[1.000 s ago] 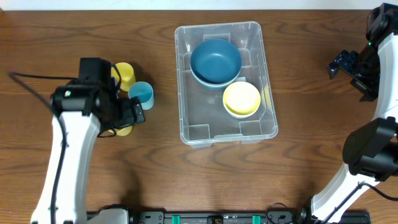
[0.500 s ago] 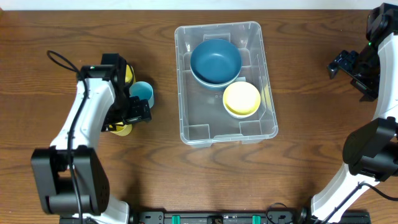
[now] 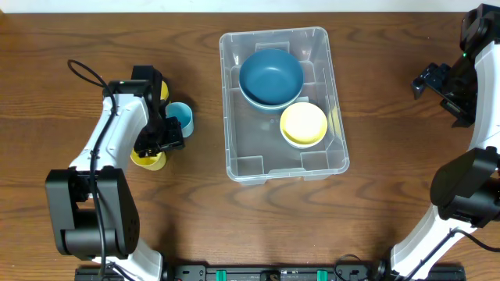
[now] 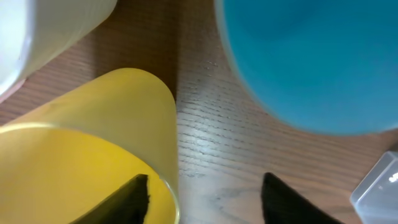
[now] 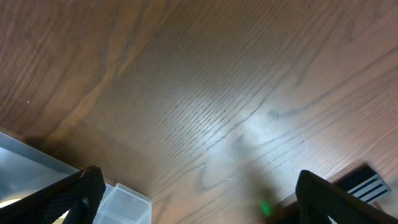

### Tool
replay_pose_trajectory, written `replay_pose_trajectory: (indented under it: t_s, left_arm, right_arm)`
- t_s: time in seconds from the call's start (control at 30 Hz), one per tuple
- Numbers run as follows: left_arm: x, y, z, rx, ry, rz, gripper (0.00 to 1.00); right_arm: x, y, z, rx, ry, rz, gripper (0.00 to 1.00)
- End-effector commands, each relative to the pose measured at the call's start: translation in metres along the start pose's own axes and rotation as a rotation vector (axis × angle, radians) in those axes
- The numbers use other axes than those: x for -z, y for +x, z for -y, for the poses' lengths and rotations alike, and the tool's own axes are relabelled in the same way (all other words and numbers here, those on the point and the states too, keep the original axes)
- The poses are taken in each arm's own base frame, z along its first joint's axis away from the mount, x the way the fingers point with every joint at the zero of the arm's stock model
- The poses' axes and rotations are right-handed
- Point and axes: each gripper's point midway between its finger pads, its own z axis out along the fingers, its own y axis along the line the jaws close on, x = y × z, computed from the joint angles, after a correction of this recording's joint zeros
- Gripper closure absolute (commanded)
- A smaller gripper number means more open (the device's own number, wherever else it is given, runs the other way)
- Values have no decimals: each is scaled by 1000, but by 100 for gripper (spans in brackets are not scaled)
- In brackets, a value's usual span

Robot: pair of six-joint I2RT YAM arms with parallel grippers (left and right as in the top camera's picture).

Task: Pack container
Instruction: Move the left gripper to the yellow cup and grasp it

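The container (image 3: 234,148) is a large clear bin at the table's centre, and its corner shows in the left wrist view (image 4: 380,185). It holds a dark blue bowl (image 3: 270,76) and a yellow bowl (image 3: 303,124). My left gripper (image 3: 158,147) is open left of the bin. In the left wrist view (image 4: 205,190) one finger is inside a yellow cup (image 4: 81,149) and the other outside, with the cup's wall between them. That cup (image 3: 148,161) stands on the table. My right gripper (image 3: 436,81) is open and empty over bare wood at the far right.
A light blue cup (image 3: 181,117) stands just right of my left gripper and fills the top right of the left wrist view (image 4: 311,62). A second yellow cup (image 3: 161,92) stands behind, partly hidden by the arm. The bin's corner shows in the right wrist view (image 5: 37,180).
My left arm has swung round and its gripper has settled over the near yellow cup's rim. The right arm, the bin and the bowls have not moved.
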Motion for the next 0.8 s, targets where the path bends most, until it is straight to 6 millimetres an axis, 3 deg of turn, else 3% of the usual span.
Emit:
replay_pose_trajectory:
  t_s: [0.0, 0.07, 0.43, 0.77]
  left_arm:
    - [-2, 0, -3, -9, -18, -10, 50]
    - [-2, 1, -3, -9, -19, -11, 57]
    - [-6, 5, -5, -8, -26, -26, 78]
    - [-9, 7, -10, -8, -51, -30, 79]
  right_arm:
    - [5, -1, 4, -19, 2, 16, 1]
    - [5, -2, 4, -19, 1, 16, 1]
    - [5, -1, 4, -19, 1, 16, 1]
    - [5, -2, 4, -19, 1, 16, 1]
